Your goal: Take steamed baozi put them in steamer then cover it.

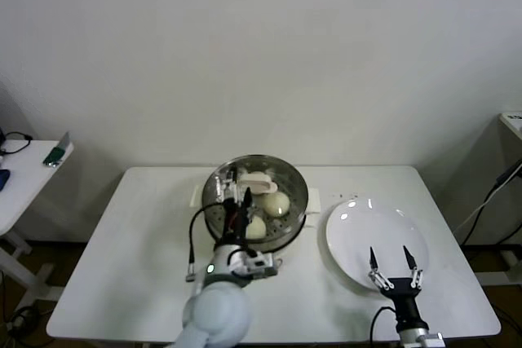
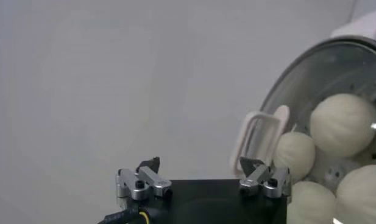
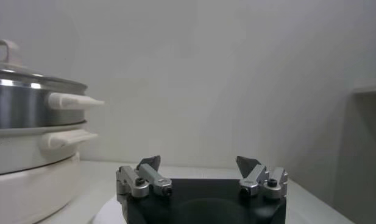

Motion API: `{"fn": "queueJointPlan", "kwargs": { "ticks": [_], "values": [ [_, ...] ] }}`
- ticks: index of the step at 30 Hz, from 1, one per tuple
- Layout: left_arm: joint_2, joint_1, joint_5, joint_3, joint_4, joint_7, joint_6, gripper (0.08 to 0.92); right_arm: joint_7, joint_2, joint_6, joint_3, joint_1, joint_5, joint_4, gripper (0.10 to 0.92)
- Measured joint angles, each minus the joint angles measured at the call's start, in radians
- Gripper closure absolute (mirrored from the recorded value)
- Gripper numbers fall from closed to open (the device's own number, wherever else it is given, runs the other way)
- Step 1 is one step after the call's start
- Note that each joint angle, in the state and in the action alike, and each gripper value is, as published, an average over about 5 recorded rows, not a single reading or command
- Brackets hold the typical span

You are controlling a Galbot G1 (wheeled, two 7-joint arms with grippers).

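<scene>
Baozi [image 1: 276, 204] sit under the glass lid [image 1: 257, 193] on the steamer [image 1: 297, 222] near the tabletop's far edge; lid possibly off-centre. Left hand [image 1: 239, 189], spread wide, could nudge it withdrawing; right hand [image 1: 391, 265] wide above the plate [image 1: 351, 238].

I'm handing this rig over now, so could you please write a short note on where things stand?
Left end effector: open, empty, over the steamer's near side.
Right end effector: open, empty, over the plate's near edge.
Baozi: in the steamer; the left wrist view shows four. Plate bare.
Lid: glass lid lies over the steamer, its handle on top.
Done: loading, and the cover appears on.
Left: check that the lid sits square, then pull both arms back.
</scene>
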Motion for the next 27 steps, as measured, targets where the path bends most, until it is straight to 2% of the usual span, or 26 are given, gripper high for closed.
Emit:
{"fn": "queueJointPlan", "kwargs": {
  "ticks": [5,13,19,27],
  "values": [
    [0.041,0.07,-0.203,-0.116,-0.064,-0.071,-0.083,0.177,0.005,-0.012,-0.009,-0.015,-0.004,0.021,0.023,0.203],
    [0.088,0.205,-0.671,-0.414,-0.088,-0.158,-0.294,0.177,0.015,-0.015,-0.018,-0.034,-0.015,0.027,0.057,0.203],
    [0.12,0.322,-1.013,-0.596,-0.037,-0.189,-0.496,0.177,0.019,-0.015,-0.026,-0.044,-0.023,0.029,0.061,0.203],
    [0.129,0.437,-1.279,-0.677,0.093,-0.188,-0.761,0.177,0.019,-0.013,-0.026,-0.044,-0.029,0.034,0.049,0.203]
  ]
}}
